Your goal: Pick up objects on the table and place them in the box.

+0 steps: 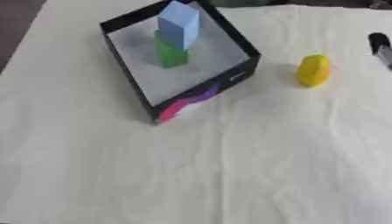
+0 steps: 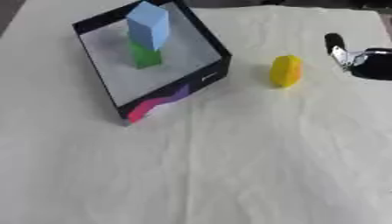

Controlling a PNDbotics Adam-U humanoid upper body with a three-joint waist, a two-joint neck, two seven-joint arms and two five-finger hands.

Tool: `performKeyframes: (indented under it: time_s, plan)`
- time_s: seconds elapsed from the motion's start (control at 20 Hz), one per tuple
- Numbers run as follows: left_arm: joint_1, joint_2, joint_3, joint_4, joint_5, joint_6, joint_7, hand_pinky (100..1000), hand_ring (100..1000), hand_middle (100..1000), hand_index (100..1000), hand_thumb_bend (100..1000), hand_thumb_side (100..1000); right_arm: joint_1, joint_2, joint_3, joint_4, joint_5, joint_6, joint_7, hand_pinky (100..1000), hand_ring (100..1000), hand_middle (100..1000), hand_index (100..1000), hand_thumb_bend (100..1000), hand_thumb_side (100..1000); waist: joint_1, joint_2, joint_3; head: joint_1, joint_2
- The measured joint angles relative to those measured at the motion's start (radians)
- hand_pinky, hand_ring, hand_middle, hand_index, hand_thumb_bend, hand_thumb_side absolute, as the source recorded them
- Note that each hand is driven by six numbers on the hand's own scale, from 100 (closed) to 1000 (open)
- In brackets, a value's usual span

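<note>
Box holds blue block and green block; yellow object sits beside it, my right hand beyond, fingers unclear to me.

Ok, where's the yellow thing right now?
The yellow thing lies on the white cloth, right of the box and apart from it, with the right hand just beyond.

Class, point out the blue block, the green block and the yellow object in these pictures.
Blue block (image 1: 179, 24), left eye view, on its front face.
Green block (image 1: 171, 56), left eye view, on its visible lower part.
Yellow object (image 2: 285, 71), right eye view, on its middle.
</note>
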Motion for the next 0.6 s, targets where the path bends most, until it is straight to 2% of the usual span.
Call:
performKeyframes:
  time_s: [0.3, 0.6]
  plan:
    - [0.003, -0.002, 0.0, 0.005, 0.003, 0.0, 0.0, 717, 620, 796, 881, 411, 628, 0.001, -0.023, 0.022, 0.029, 0.022, -0.054, 0.134, 927, 872, 829, 874, 258, 315, 0.0, 0.0, 0.002, -0.009, 0.001]
    - [0.002, -0.003, -0.001, 0.005, 0.0, 0.001, -0.002, 717, 618, 793, 875, 409, 631, -0.022, -0.03, 0.038, 0.053, 0.004, -0.087, 0.208, 933, 875, 832, 880, 238, 331, 0.0, 0.0, 0.006, -0.031, 0.009]
